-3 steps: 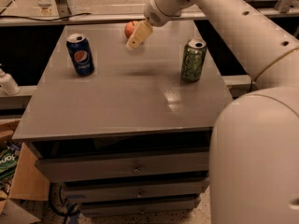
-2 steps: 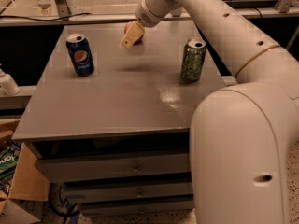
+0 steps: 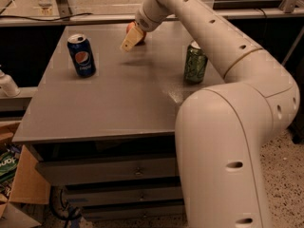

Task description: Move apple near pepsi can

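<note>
The apple [image 3: 141, 33] is seen near the bench's [image 3: 104, 108] far edge, half hidden behind the hand [image 3: 131, 38]; its stem cannot be seen. Whether the hand is spread or pinching cannot be told. The pepsi can [image 3: 81, 55] stands upright well to the left, with open bench between.

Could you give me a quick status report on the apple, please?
Gripper at table's far edge, by the small round red-orange apple. Dark blue Pepsi can apart, left in view. Green can off right, not between them.
</note>
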Available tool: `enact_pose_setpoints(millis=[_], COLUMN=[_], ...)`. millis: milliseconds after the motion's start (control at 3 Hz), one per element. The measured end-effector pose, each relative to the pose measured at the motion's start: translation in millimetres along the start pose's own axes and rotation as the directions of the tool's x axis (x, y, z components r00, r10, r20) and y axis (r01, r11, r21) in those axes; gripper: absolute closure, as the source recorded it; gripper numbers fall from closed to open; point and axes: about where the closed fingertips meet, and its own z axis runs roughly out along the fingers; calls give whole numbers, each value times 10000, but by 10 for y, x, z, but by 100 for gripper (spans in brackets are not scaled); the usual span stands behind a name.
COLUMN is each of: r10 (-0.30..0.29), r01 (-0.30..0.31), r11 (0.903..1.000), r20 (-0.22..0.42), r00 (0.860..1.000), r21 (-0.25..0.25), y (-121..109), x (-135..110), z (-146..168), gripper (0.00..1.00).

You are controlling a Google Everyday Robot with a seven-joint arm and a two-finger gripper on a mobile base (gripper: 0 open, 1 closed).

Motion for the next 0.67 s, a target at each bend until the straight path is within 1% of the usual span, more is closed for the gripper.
enact_pose_setpoints(millis=[333, 667], r10=[322, 632], r01=[-315, -622], r11=[9972, 9930], r20=[-89, -69], r00=[9994, 9980], r21=[682, 1007], y=[-223, -349], x=[89, 146], z=[-4, 43], gripper=[0, 0])
